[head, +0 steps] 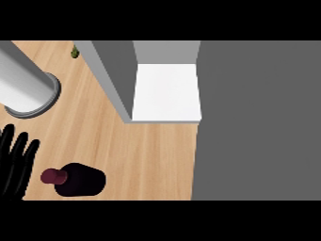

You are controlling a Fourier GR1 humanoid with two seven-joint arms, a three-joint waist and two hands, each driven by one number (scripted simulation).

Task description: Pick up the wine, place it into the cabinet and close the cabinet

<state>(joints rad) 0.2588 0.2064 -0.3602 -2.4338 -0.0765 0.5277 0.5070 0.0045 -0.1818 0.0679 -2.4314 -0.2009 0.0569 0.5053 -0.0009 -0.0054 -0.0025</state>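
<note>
The wine bottle [79,179], dark with a maroon cap, stands upright on the wooden counter [142,150] near the lower left, seen from above. My left hand [6,162] is just left of it, fingers straight and spread, pointing up, touching nothing. The cabinet [164,92] sits at the top middle with a white inner floor showing; its grey door [107,75] stands open on the right side. My right hand does not show in the head view.
A grey cylinder [17,80], pale and wide, stands upright at the upper left. A small green object [75,52] peeks out beside the cabinet's left wall. A large grey surface [267,122] fills the right side.
</note>
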